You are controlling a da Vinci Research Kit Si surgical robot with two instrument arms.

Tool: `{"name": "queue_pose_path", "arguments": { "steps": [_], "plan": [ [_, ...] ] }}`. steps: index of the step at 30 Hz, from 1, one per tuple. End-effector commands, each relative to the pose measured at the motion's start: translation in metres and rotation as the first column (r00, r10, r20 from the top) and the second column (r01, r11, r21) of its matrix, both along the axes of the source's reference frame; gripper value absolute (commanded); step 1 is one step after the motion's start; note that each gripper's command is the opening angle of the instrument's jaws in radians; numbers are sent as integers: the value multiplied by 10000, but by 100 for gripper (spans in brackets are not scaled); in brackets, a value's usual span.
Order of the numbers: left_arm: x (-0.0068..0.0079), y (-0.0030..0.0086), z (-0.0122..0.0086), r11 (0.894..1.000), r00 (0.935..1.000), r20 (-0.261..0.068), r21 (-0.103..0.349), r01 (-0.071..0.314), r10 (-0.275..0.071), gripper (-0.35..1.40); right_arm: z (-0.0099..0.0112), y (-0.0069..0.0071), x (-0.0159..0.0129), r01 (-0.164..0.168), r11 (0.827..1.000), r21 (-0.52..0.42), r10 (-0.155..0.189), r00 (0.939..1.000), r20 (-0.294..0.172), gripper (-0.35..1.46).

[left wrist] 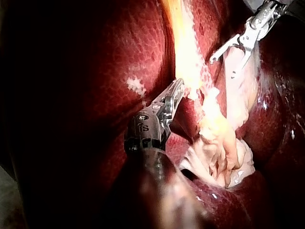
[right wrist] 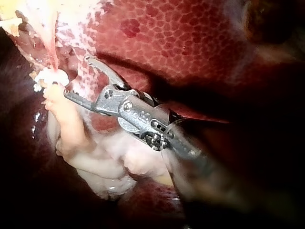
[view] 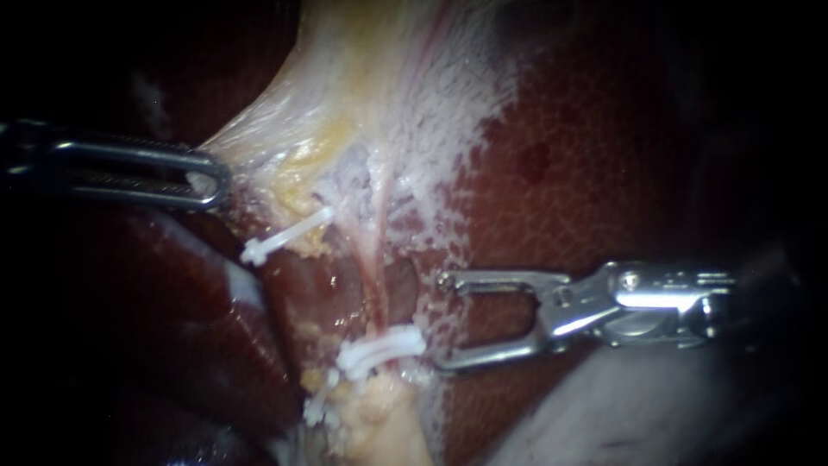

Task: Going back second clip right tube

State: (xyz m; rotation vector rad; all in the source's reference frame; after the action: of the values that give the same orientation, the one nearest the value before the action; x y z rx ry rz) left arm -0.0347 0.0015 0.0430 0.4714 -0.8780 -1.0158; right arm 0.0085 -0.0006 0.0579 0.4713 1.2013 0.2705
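In the endoscope view the right instrument (view: 444,321) comes in from the right with its two jaws spread wide and nothing between them. Their tips stand just beside the right tube (view: 377,276), a thin pink strand running down the middle of the dissected patch. A pair of white clips (view: 384,345) crosses that tube low down, close to the lower jaw tip but apart from it. Another white clip (view: 285,233) lies higher and to the left, and a third clip (view: 317,407) sits below among yellow fat.

The left instrument (view: 216,179) shows only the flat, slotted face of a jaw here, its tip at the edge of the pale tissue (view: 345,103), which stretches in a sheet toward it. The left wrist view gives the side-on look that the endoscope lacks. There the jaws lie pressed together on the rim of that yellowish sheet, with the right instrument's open jaws well ahead.

The right wrist view shows a pale, lobed mass (right wrist: 95,157) lying under and beside the right instrument's jaws. It also shows a white clip just off the tip of one jaw. The mottled dark red liver (view: 586,190) surrounds the field.
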Motion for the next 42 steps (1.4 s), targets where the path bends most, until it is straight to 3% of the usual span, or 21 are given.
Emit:
{"name": "queue_pose_path", "arguments": {
  "steps": [1,7,22,28,35,42],
  "plan": [
    [-1,0,0,10000,10000,3,-17,5,-5,-35,-3,3,-4,-20,10000,-61,20,10000,4,60],
    [-3,-3,3,10000,10000,-40,-32,8,-8,-35,-14,13,-21,-5,9994,-350,4,10000,-29,60],
    [-6,-5,9,10000,10000,-39,20,-1,1,-35,-21,0,-14,209,9992,-355,-214,9997,-144,60],
    [-13,-11,24,9998,10000,-34,207,-75,75,-35,-18,-4,-13,421,9986,-309,-429,9988,-255,60],
    [-37,-28,60,9980,9995,-46,549,-325,328,-35,-17,-5,-12,540,9980,-331,-551,9980,-323,60],
    [-72,-35,83,9966,9984,-34,608,-557,560,-35,-17,-5,-13,571,9974,-443,-586,9977,-348,60]
  ]
}}
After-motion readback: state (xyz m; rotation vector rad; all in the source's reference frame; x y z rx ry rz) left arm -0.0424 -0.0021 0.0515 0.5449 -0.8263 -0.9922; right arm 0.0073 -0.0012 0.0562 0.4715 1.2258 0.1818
